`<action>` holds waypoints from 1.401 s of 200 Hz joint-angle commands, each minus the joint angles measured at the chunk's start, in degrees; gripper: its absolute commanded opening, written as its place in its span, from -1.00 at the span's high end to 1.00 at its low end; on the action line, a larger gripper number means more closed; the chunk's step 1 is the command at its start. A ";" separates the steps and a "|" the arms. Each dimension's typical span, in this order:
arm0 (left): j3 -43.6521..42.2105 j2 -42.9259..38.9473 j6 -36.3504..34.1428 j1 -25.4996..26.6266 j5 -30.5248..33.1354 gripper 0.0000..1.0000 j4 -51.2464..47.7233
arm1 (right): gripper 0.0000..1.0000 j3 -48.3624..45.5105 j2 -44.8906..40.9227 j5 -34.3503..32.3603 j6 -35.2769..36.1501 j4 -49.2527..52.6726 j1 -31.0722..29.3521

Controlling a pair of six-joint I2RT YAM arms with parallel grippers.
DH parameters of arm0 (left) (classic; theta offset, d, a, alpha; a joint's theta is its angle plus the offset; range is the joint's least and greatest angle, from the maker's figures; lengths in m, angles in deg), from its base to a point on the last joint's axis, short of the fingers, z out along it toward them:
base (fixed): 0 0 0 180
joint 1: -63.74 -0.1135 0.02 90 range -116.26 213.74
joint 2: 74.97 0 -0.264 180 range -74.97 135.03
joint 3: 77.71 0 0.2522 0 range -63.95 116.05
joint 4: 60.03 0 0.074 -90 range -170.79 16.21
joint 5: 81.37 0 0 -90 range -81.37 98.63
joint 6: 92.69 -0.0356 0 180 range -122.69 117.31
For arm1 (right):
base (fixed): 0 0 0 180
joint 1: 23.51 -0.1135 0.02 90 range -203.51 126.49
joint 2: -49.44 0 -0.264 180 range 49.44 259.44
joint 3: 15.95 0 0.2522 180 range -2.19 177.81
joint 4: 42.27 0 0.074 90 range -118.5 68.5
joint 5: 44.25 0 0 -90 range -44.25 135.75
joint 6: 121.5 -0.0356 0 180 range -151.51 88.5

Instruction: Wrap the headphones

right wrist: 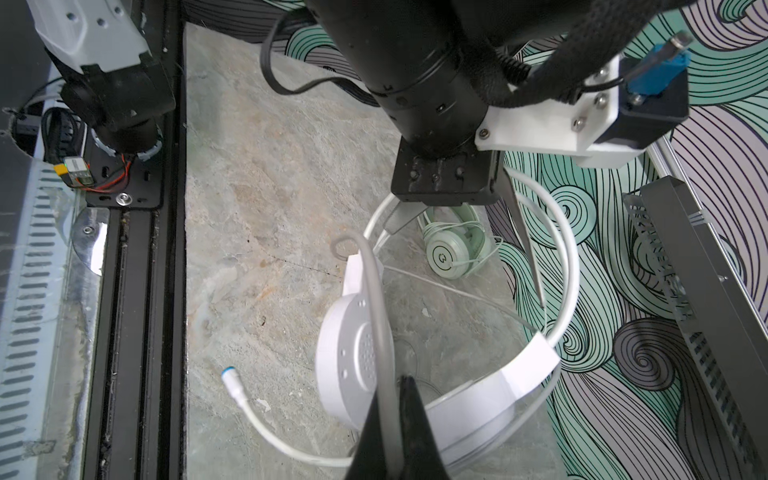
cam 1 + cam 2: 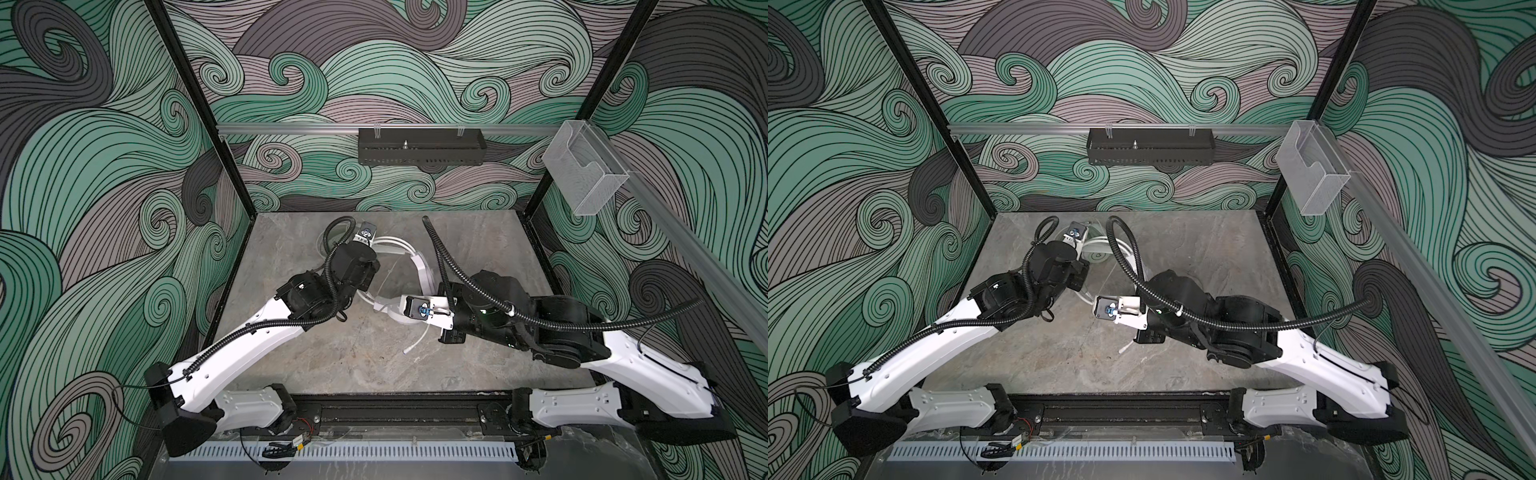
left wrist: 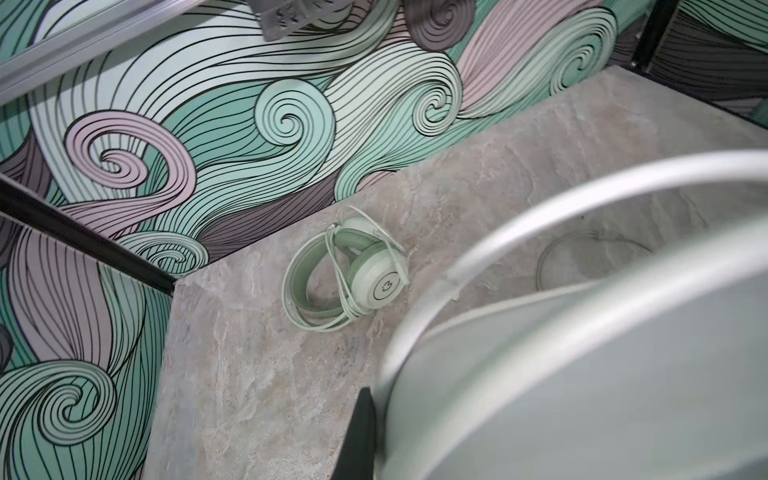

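Right fingers [image 1: 409, 424] pinching white headset cable [image 1: 385, 332], left fingers [image 3: 359, 436] gripping its headband [image 1: 528, 368]

Mint headset [image 3: 345, 278] lies wrapped; white headset [image 1: 353, 365] trails loose cable [image 1: 257, 419].

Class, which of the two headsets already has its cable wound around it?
The mint green headset, lying near the back wall; the white headset has its cable trailing loose.
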 commanded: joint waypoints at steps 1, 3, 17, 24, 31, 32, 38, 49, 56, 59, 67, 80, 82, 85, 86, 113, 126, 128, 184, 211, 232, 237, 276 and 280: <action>0.09 -0.90 -0.75 0.42 -5.93 1.00 1.04 | 1.00 2.93 1.68 -1.67 1.97 0.77 0.20; 0.10 -0.86 -0.21 0.46 -6.30 1.00 0.89 | 1.00 3.12 1.87 -1.61 1.91 0.77 0.20; -1.08 -1.34 3.45 0.42 -9.05 1.00 1.57 | 1.00 3.70 2.81 -1.58 1.27 -0.49 0.18; -1.80 -1.74 4.81 0.48 -9.73 1.00 2.14 | 1.00 3.76 2.80 -1.68 0.90 -1.38 0.20; -2.33 -1.98 5.88 0.68 -9.76 1.00 2.36 | 1.00 3.93 2.83 -1.81 0.52 -2.03 0.20; -2.48 -2.03 5.95 0.71 -9.79 1.00 2.38 | 1.00 3.95 2.89 -1.92 0.46 -2.08 0.20; -2.83 -2.23 6.48 0.92 -9.74 1.00 2.40 | 1.00 4.24 2.87 -2.21 0.15 -2.38 0.20; -3.63 -2.75 7.05 1.27 -9.72 1.00 2.57 | 1.00 4.75 3.08 -3.03 -0.19 -2.39 0.29; -4.04 -3.08 7.15 1.54 -9.81 1.00 2.54 | 1.00 4.81 2.95 -3.41 -0.30 -2.35 0.32; -4.11 -3.21 7.10 1.67 -9.96 1.00 2.65 | 1.00 4.81 2.86 -3.52 -0.23 -2.28 0.37; -4.45 -3.60 6.49 1.95 -10.84 1.00 2.85 | 1.00 4.62 2.67 -3.74 -0.09 -2.29 0.53; -4.82 -4.29 4.92 2.09 -13.09 1.00 3.64 | 1.00 4.41 2.52 -4.21 0.51 -1.80 0.94; -4.89 -4.39 4.74 2.06 -13.39 1.00 3.85 | 1.00 4.41 2.69 -4.35 0.65 -1.61 1.02; -4.91 -4.49 4.38 2.13 -13.74 1.00 4.01 | 1.00 4.54 2.84 -4.59 0.80 -1.29 1.05; -4.87 -4.56 4.22 2.09 -13.85 1.00 4.04 | 1.00 4.56 2.85 -4.67 0.86 -1.18 1.11; -3.54 -4.25 2.78 2.12 -17.27 1.00 3.66 | 1.00 5.86 3.89 -6.42 1.96 0.71 1.41; -3.11 -3.94 2.10 2.11 -20.72 1.00 3.72 | 1.00 6.21 3.93 -6.47 2.05 0.68 1.43; -3.04 -3.82 2.13 2.13 -21.23 1.00 3.72 | 1.00 6.34 3.97 -6.50 2.00 0.73 1.43; -3.29 -4.12 2.30 2.07 -27.71 1.00 2.75 | 1.00 7.69 6.85 -17.19 1.03 1.91 2.10; -4.30 -5.00 1.26 2.07 -28.02 1.00 1.75 | 1.00 10.50 8.49 -20.29 -2.36 5.78 4.57; -4.22 -5.00 0.83 2.09 -27.73 1.00 0.87 | 1.00 10.26 7.55 -19.04 -3.61 5.80 5.49; -4.13 -4.98 0.67 2.07 -27.80 1.00 0.66 | 1.00 10.08 7.45 -19.03 -3.57 5.78 5.50; -5.00 -5.42 0.50 2.06 -30.32 1.00 2.37 | 1.00 10.49 8.68 -21.86 -0.88 6.51 4.59; -5.17 -5.42 0.60 2.08 -30.04 1.00 2.46 | 1.00 10.76 8.68 -21.71 -1.14 6.51 4.72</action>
